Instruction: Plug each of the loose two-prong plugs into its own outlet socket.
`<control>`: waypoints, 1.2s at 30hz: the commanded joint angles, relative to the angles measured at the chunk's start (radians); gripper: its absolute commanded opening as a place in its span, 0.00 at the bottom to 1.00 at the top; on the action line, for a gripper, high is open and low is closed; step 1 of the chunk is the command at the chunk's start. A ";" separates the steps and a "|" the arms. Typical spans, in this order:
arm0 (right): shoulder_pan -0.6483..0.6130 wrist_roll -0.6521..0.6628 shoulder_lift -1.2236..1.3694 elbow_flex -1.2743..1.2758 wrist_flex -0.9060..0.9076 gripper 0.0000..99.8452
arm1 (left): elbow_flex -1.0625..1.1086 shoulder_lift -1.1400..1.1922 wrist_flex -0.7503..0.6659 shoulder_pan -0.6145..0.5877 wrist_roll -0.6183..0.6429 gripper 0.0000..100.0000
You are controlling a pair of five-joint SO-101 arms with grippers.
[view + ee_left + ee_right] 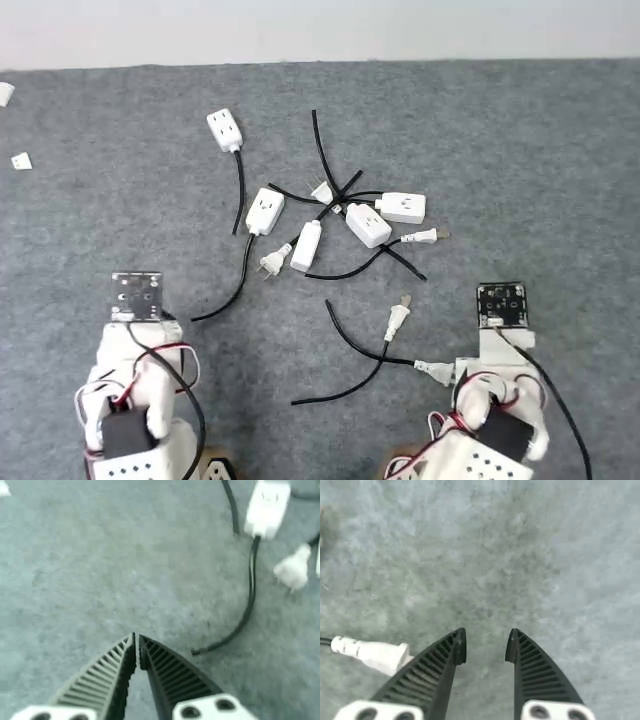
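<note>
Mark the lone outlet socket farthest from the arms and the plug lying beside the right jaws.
lone outlet socket (pixel 224 129): high view, middle of its white face.
plug (pixel 376 656): right wrist view, middle of its white body.

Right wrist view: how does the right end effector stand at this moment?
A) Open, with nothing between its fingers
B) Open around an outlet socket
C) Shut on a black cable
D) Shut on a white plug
A: the right end effector is open with only the grey carpet seen through the gap, and the white plug lies beside one finger, outside that gap.
</note>
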 commanded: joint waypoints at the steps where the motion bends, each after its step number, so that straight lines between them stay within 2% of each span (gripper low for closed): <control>1: 0.013 -0.028 -0.002 -0.166 -0.030 0.14 | -0.177 -0.006 0.035 -0.018 0.014 0.02; 4: 0.008 -0.144 0.001 -0.278 -0.053 0.14 | -0.329 0.098 0.083 -0.018 0.018 0.02; 12: -0.058 -0.210 0.090 -0.496 -0.002 0.14 | -0.923 0.640 0.281 -0.012 0.051 0.02; 18: -0.071 -0.328 0.496 -0.623 -0.008 0.10 | -1.245 0.999 0.327 -0.012 0.199 0.02; 22: -0.191 -0.450 0.805 -0.620 -0.087 0.10 | -1.349 1.214 0.327 0.017 0.222 0.02; 24: -0.243 -0.486 0.932 -0.569 -0.193 0.10 | -1.389 1.313 0.327 0.043 0.224 0.02; 28: -0.294 -0.470 1.121 -0.468 -0.469 0.10 | -1.495 1.493 0.319 0.120 0.233 0.02; 32: -0.292 -0.399 1.170 -0.463 -0.495 0.10 | -1.649 1.676 0.275 0.187 0.328 0.02; 36: -0.275 -0.393 1.170 -0.460 -0.493 0.10 | -1.828 1.878 0.256 0.232 0.422 0.11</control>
